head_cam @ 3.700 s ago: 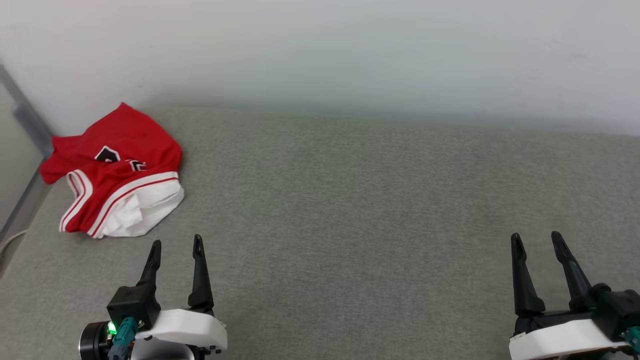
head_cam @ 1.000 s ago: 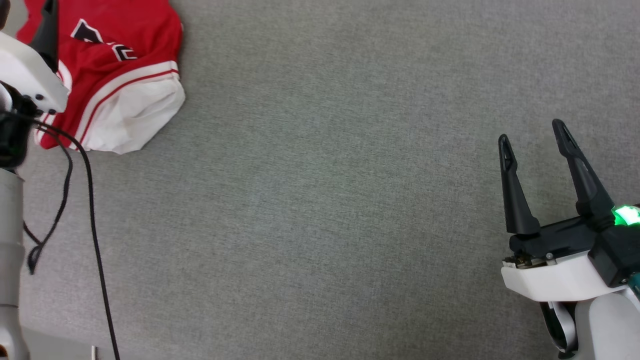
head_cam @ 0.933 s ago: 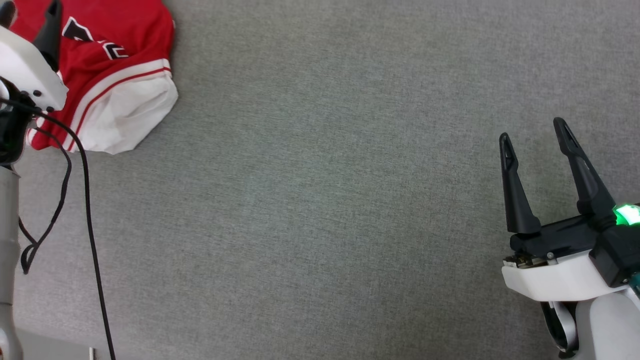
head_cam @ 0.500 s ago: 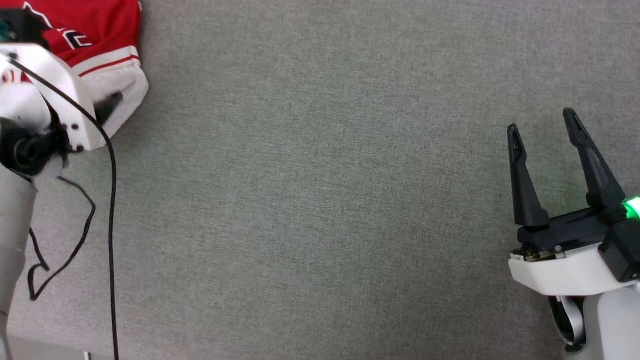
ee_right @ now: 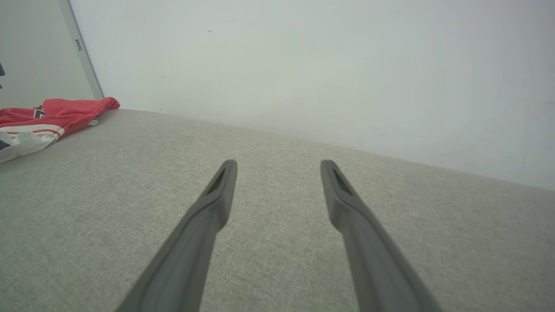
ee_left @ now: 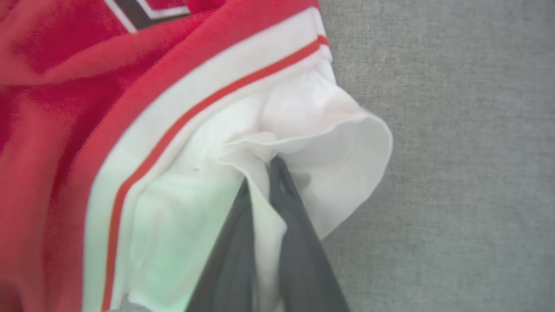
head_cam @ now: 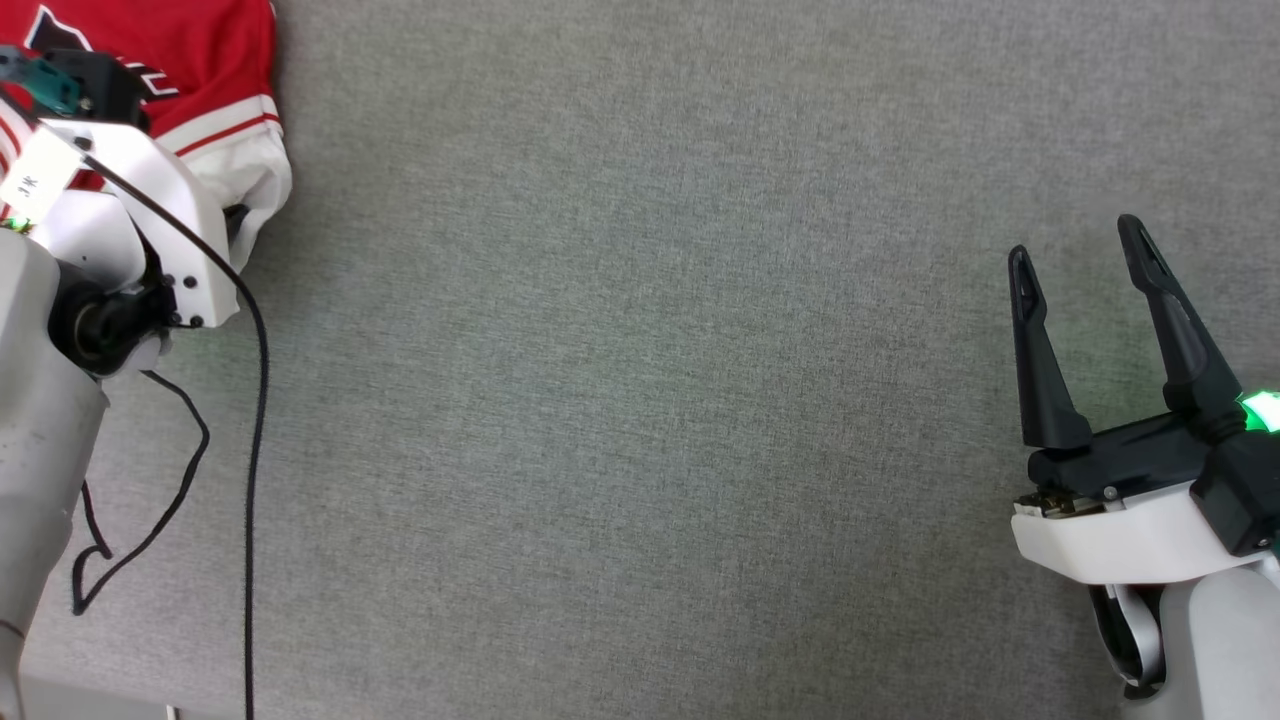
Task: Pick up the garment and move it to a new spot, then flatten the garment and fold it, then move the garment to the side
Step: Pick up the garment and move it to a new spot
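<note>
The garment [head_cam: 215, 60], a crumpled red jersey with white striped trim, lies at the top left of the grey surface. In the left wrist view its white sleeve [ee_left: 329, 143] bunches up beside the red body [ee_left: 65, 108]. My left gripper [ee_left: 260, 173] is shut on a fold of that white sleeve, with cloth pinched between the two dark fingers. From the head, the left wrist housing [head_cam: 150, 200] covers the fingertips and part of the jersey. My right gripper [head_cam: 1073, 240] stands open far to the right with nothing between its fingers [ee_right: 278, 167]. The garment [ee_right: 52, 112] shows small at far left there.
A black cable [head_cam: 255, 420] hangs from my left arm over the grey fabric surface [head_cam: 640, 400]. A white wall [ee_right: 303, 65] backs the surface, with a grey upright frame [ee_right: 82, 47] in the left corner. The surface's near edge [head_cam: 100, 700] shows at the bottom left.
The head camera has tilted down. My left arm has reached to the garment, turned downward over the white sleeve and closed on it. The right gripper has moved lower.
</note>
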Controlling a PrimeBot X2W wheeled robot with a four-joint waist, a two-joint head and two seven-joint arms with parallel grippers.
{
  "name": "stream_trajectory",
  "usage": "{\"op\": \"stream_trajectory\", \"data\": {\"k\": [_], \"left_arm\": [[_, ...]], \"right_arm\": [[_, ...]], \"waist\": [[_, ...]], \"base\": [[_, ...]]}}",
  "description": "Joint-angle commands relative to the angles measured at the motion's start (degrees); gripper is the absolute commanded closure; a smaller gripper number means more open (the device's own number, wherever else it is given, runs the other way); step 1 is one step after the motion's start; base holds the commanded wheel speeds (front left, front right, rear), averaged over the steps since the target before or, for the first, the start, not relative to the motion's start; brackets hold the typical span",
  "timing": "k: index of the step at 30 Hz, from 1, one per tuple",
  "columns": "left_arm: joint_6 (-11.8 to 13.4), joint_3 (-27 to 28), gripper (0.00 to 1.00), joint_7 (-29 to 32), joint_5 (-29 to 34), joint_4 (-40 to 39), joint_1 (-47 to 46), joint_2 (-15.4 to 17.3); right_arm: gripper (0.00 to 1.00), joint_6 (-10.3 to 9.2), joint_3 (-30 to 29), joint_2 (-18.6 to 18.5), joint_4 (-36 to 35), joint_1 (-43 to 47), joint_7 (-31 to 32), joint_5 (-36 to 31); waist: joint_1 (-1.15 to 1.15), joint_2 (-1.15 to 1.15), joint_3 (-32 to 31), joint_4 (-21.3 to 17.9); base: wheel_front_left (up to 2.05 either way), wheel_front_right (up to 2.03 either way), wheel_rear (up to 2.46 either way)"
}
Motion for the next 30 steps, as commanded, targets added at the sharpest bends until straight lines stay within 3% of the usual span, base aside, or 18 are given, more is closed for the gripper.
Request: {"op": "stream_trajectory", "data": {"k": [1,10,17,26,30], "left_arm": [[0.03,-1.44,1.0,-1.34,-0.4,-0.06,0.08,0.25],[0.03,-9.07,1.0,-6.67,-1.88,-9.79,-3.04,4.5],[0.03,-14.9,1.0,-8.46,-1.39,-18.43,-4.78,5.99],[0.03,-23.4,1.0,-10.1,0.73,-28.88,-7.68,3.16],[0.03,-27.69,1.0,-10.97,1.51,-31.41,-9.56,-0.24]], "right_arm": [[0.0,-0.04,-0.06,0.23,0.33,-0.43,-0.14,0.64],[0.0,-0.04,-0.1,1.88,1.93,1.47,-0.14,1.72],[0.0,-0.04,-0.3,2.82,2.53,2.21,-0.14,2.53],[0.0,-0.04,-1.93,3.18,2.7,2.99,-0.14,4.37],[0.0,-0.04,-2.69,3.19,2.64,2.72,-0.14,5.53]], "waist": [[0.0,0.0,-1.37,0.16],[0.0,0.0,-7.59,0.66],[0.0,0.0,-11.19,-0.71],[0.0,0.0,-13.85,-5.52],[0.0,0.0,-13.7,-8.16]], "base": [[0.0,0.0,0.0],[0.0,0.0,0.0],[0.0,0.0,0.0],[0.0,0.0,0.0],[0.0,0.0,0.0]]}}
